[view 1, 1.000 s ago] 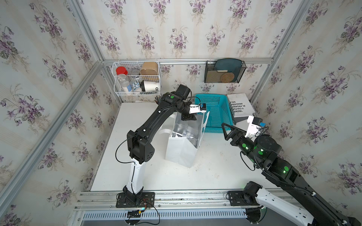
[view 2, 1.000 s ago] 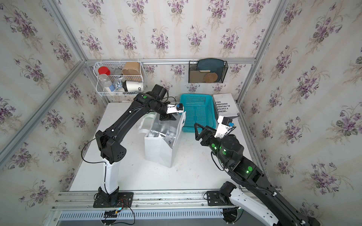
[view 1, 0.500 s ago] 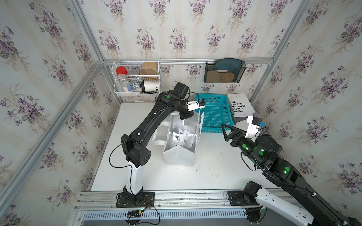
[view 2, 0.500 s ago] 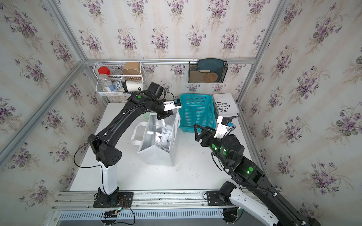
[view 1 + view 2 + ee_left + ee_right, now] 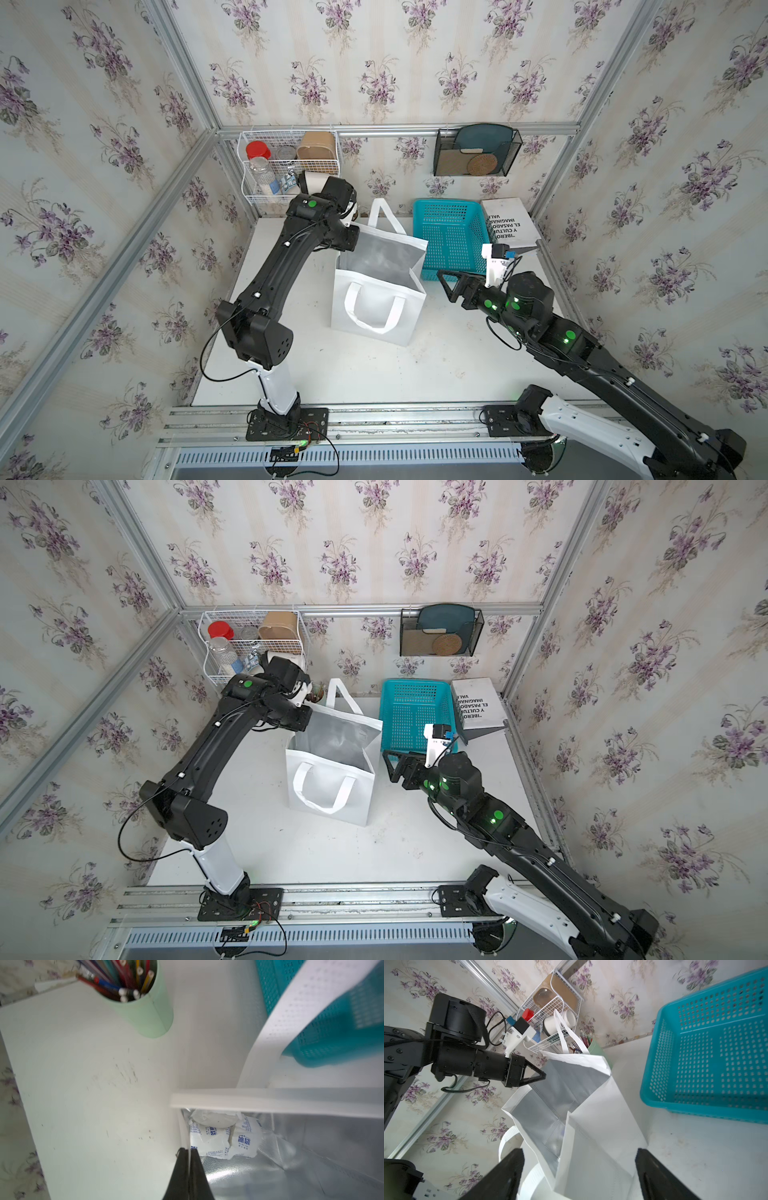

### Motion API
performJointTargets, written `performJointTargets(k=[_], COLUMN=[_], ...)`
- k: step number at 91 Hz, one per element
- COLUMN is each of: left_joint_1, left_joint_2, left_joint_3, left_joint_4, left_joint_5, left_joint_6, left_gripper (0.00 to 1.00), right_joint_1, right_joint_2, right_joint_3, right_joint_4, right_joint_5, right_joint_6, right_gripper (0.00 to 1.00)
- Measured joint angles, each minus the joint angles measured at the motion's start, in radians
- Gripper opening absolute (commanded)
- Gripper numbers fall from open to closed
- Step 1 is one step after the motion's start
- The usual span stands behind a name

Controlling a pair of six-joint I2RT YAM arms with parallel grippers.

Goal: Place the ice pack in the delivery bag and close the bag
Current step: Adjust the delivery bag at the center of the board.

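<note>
The delivery bag [image 5: 376, 309] [image 5: 332, 787] stands open mid-table, white outside and silver inside. My left gripper [image 5: 189, 1150] is shut on the rim of the bag's wall, at its far left corner [image 5: 347, 243] [image 5: 303, 721] [image 5: 543, 1076]. In the left wrist view, the ice pack [image 5: 209, 1138], a white pouch with blue print, lies on the bag's foil floor beside another like it. My right gripper [image 5: 579, 1163] [image 5: 444, 282] is open just right of the bag, with nothing between its fingers [image 5: 508, 1169].
A blue mesh basket [image 5: 451, 237] sits right of the bag, with a white book [image 5: 509, 222] beyond it. A green pen cup [image 5: 145, 1012] stands behind the bag. A wire rack [image 5: 286, 166] and a black holder [image 5: 476, 151] hang on the back wall.
My left gripper has closed on the bag's rim and moved left with it. The bag has turned and now stands more upright. The right arm has moved left towards the bag and down.
</note>
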Motion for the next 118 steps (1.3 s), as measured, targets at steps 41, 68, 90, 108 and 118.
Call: performJointTargets(k=[41,68,90,108,118], left_joint_1=[-0.009,-0.008,-0.007,0.049,0.166], left_joint_2=[-0.341,-0.474,-0.564,-0.77,-0.864], left_joint_3=[-0.468,-0.58,-0.661,-0.843,-0.967], left_joint_4=[0.206,0.286,0.37,0.555,0.738], left_joint_5=[0.173,0.189,0.189,0.167,0.253], left_joint_6=[-0.339,-0.336,-0.278,-0.164,-0.105], left_gripper=[0.0,0.0,0.45,0.76,0.76], right_joint_1=[-0.029,-0.024,-0.024,-0.033,-0.035], right_joint_2=[0.465,0.517,0.547,0.454,0.411], right_joint_3=[0.384,0.526,0.586,0.534,0.462], right_joint_4=[-0.291,-0.341,-0.38,-0.274,-0.123], right_joint_5=[-0.113,-0.162,-0.161,-0.114,-0.119], right_joint_6=[0.076,-0.055,-0.187,-0.303,-0.379], right_gripper=[0.74,0.76,0.76,0.77,0.74])
